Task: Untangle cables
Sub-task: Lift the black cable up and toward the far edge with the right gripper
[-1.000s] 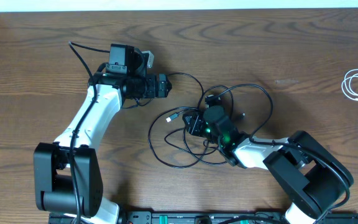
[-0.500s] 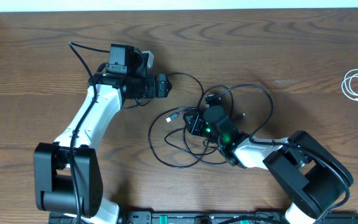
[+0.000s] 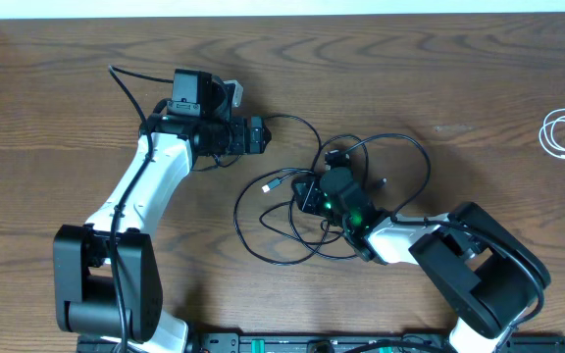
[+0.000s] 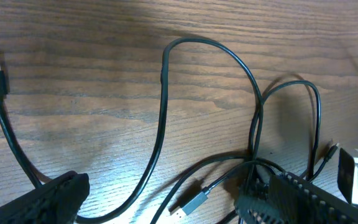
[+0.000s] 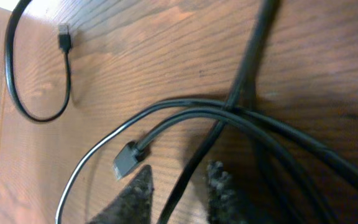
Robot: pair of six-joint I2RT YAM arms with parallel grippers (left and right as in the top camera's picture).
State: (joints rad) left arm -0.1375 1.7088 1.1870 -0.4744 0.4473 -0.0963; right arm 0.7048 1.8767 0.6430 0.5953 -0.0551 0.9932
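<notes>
Several black cables (image 4: 163,93) are found tangled, one strand (image 5: 248,56) straddled by the narrow-set right pincer (image 5: 179,171) (pinch unconfirmed), left pincer (image 4: 178,190) spread idle; a firm grip and outward pull are judged needed.

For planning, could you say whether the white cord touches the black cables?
Apart: overhead shows bare table between the white cord and the black cables.

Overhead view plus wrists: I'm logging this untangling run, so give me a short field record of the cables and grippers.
black cables: tangled loops near the middle of the table
white cord: coiled alone at the right edge, apart from the tangle
left gripper: open, at the tangle's left side
right gripper: over the tangle, jaws narrow, one black cord between them, not visibly pinched
</notes>
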